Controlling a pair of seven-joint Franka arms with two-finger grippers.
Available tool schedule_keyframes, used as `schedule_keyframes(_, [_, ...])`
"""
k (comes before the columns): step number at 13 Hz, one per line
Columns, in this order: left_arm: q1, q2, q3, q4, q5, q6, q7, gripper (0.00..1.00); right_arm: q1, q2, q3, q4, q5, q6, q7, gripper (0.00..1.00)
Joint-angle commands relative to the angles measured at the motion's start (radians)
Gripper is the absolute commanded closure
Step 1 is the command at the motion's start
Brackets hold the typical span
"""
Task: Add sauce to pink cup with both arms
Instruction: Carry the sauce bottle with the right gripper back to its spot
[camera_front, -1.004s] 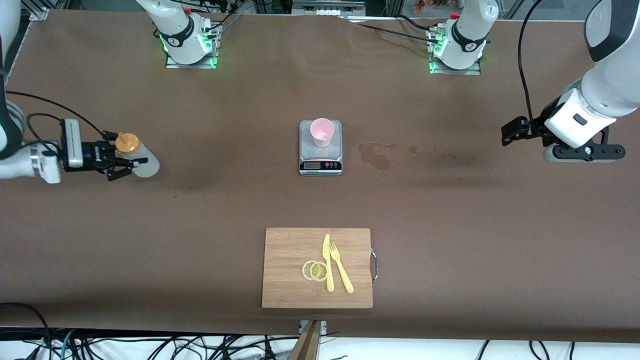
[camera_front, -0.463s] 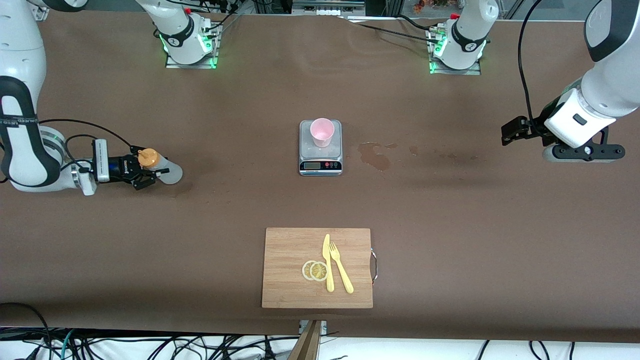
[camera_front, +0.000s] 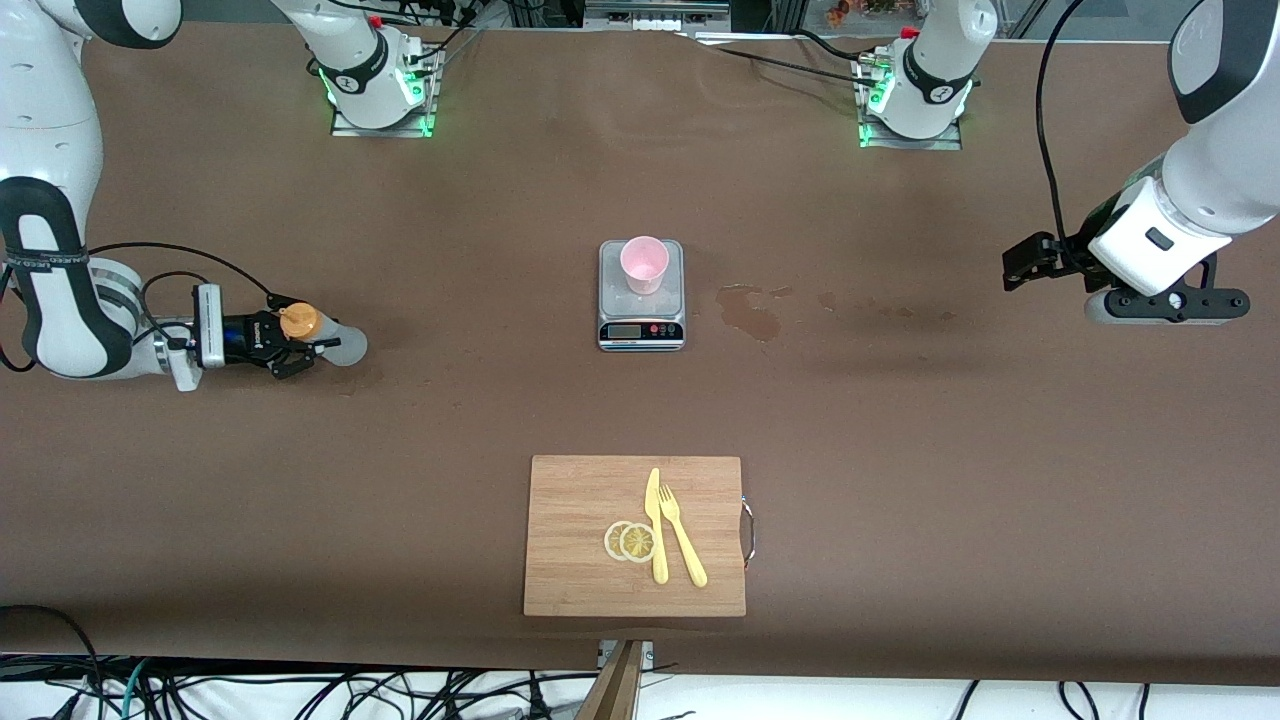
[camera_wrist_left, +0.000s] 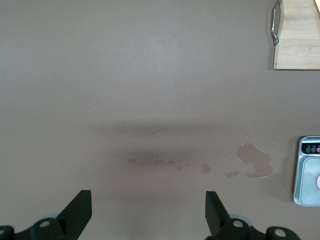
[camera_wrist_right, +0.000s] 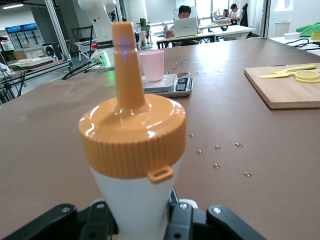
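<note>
Right tool grips sauce; left tool open, empty

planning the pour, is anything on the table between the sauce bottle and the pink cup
Nothing visible does. The right end effector is shut on the sauce bottle toward the right arm's end of the table, and only bare table lies between it and the pink cup, which stands on the scale.

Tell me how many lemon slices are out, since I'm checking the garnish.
2. Both lemon slices lie overlapping on the wooden cutting board, beside the yellow knife, nearer the front camera than the scale. None seem hidden.
</note>
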Motion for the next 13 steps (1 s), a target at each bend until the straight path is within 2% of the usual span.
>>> schedule_keyframes(1, [0.004,0.006,-0.001,0.022,-0.012,-0.029,0.017,0.0,-0.002,0.012,-0.006,0.017,0.011,-0.004,0.006,0.0])
schedule_keyframes(5, [0.004,0.006,-0.001,0.022,-0.012,-0.031,0.017,0.0,-0.001,0.0,-0.038,0.044,-0.006,-0.015,0.003,0.0])
schedule_keyframes(8, [0.004,0.006,-0.001,0.022,-0.012,-0.031,0.017,0.0,-0.001,-0.043,-0.084,0.073,-0.103,-0.033,0.003,0.0])
schedule_keyframes(10, [0.005,0.006,0.001,0.022,-0.009,-0.032,0.017,0.0,-0.001,-0.133,-0.091,0.08,-0.194,-0.023,0.067,0.0])
schedule_keyframes(13, [0.004,0.006,-0.002,0.021,-0.008,-0.034,0.014,0.0,-0.001,-0.307,-0.091,0.072,-0.336,-0.009,0.27,0.0])
